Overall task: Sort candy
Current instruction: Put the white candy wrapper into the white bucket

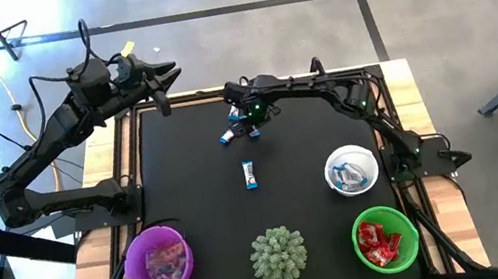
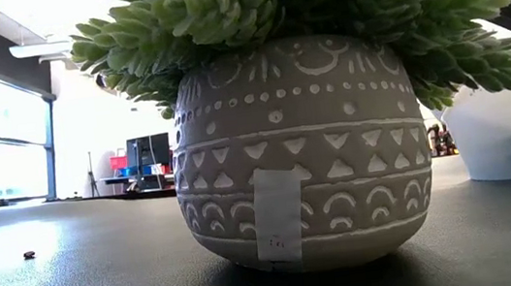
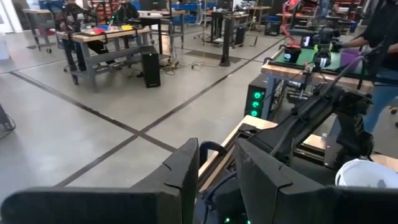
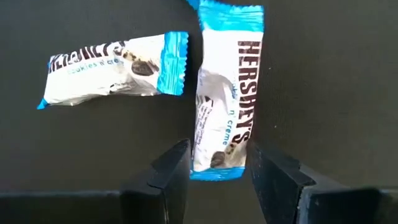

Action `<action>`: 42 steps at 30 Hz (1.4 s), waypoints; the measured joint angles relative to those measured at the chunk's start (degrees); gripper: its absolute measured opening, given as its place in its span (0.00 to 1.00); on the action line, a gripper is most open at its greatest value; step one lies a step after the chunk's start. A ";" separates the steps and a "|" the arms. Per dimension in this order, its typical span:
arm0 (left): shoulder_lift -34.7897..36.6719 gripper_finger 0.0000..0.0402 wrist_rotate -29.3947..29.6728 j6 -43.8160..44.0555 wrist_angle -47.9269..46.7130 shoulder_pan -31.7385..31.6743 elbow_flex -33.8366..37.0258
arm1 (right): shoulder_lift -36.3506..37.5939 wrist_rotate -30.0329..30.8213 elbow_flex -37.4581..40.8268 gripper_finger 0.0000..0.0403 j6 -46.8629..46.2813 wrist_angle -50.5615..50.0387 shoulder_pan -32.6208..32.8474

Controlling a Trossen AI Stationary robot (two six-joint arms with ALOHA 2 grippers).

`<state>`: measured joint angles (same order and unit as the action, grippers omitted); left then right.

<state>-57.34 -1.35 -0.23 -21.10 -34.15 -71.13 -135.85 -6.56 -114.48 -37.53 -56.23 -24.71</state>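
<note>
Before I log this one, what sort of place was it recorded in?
Most likely a robotics lab or workshop: a bare concrete floor with marked lines, workbenches loaded with equipment in the background, and another bench with a person beside it.

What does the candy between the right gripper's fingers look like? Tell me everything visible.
The candy is a small white wrapper with blue crimped ends and dark brown Hershey's cookies 'n' creme lettering, glossy like plastic film. It lies flat and sealed on the black mat, its lower end between the open fingers of the right gripper. A twin candy lies beside it, crosswise.
</note>
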 joint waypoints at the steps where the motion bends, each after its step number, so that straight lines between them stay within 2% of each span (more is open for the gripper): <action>1: 0.00 0.22 -0.02 0.00 0.00 0.00 0.00 | 0.00 -0.12 0.00 0.39 -0.03 0.01 0.00; 7: 0.00 0.22 -0.01 -0.01 -0.02 0.00 0.00 | 0.02 -0.42 0.00 0.32 -0.18 -0.08 0.00; 17: 0.02 0.22 -0.01 -0.42 -0.17 0.00 0.00 | 0.08 -1.43 0.00 0.02 -0.03 -0.23 0.00; 23: 0.02 0.22 0.01 -0.44 -0.31 0.00 0.00 | 0.14 -4.22 0.00 0.02 -0.08 -0.37 0.00; 32: 0.04 0.22 0.03 -0.46 -1.53 0.00 0.00 | 2.38 -4.51 -0.29 0.01 0.03 -1.45 0.00; 38: 0.04 0.22 0.04 -0.54 -2.27 0.03 0.02 | 3.68 -3.90 -4.36 0.00 1.52 -3.94 0.00; 42: 0.04 0.22 0.09 -1.89 -2.68 0.02 0.02 | 4.06 -2.27 -9.87 0.00 3.34 -8.17 0.13</action>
<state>-57.30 -1.26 -2.12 -23.78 -34.13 -71.11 -131.79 -8.83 -124.35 -34.19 -64.40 -24.58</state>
